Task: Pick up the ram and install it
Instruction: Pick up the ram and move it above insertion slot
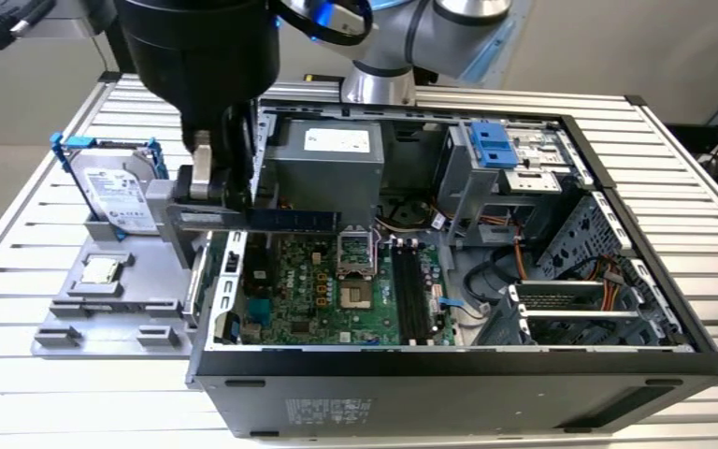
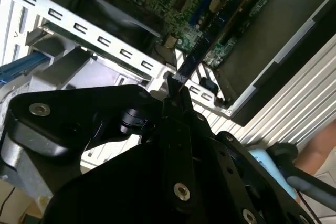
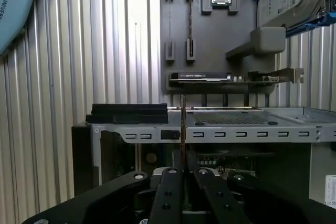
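Currently the hand [image 1: 218,201] is clamped on one end of the ram [image 1: 287,219]; the stick hangs on edge over the motherboard [image 1: 309,290] near the case's wall at the exterior view's left, crosswise to the black memory slots [image 1: 411,292] and well apart from them; judged: grip firm, stick level, clear of metalwork; white labels on hard drive [image 1: 120,192] and power supply [image 1: 334,140], text not transcribed.
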`<state>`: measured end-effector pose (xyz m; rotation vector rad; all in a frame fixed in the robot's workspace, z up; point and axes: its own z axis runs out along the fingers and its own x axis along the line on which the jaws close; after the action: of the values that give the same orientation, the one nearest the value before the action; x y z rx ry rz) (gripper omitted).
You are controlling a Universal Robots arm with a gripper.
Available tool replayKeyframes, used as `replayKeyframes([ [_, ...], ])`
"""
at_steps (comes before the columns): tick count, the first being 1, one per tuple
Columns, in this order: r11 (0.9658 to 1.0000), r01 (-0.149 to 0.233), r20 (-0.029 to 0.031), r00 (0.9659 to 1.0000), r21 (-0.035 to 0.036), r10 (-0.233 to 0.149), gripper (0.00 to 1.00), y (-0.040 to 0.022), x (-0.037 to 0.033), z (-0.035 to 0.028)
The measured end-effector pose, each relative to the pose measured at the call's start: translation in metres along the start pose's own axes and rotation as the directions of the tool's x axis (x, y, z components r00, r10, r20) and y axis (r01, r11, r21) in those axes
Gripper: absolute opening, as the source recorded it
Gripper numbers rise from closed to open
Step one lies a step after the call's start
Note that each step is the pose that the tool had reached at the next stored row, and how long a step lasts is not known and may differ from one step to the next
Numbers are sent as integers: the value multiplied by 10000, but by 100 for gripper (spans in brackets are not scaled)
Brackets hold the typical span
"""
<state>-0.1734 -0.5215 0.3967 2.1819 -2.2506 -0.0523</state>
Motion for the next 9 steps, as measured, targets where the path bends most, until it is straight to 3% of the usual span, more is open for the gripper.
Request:
replayKeyframes([
  [9,10000,-21,0,10000,0,21,0,-334,-14,-9],
])
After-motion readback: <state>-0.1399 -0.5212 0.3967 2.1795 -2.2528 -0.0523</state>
